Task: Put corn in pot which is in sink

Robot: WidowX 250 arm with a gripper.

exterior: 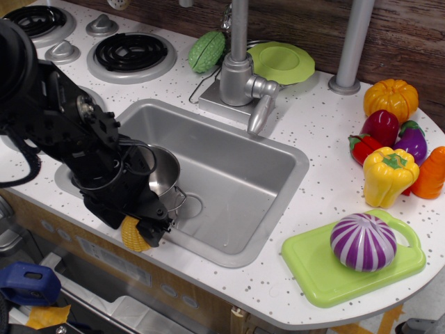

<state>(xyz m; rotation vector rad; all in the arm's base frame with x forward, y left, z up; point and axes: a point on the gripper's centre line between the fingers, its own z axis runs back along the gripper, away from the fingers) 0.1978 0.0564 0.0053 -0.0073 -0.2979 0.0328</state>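
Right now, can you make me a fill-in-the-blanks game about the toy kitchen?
1. The corn sits on the front rim of the ____.
2. The pot is shiny ____.
3. The striped onion lies on a ____ cutting board.
4. The gripper is right at the ____.

Missing words: sink; silver; green; corn
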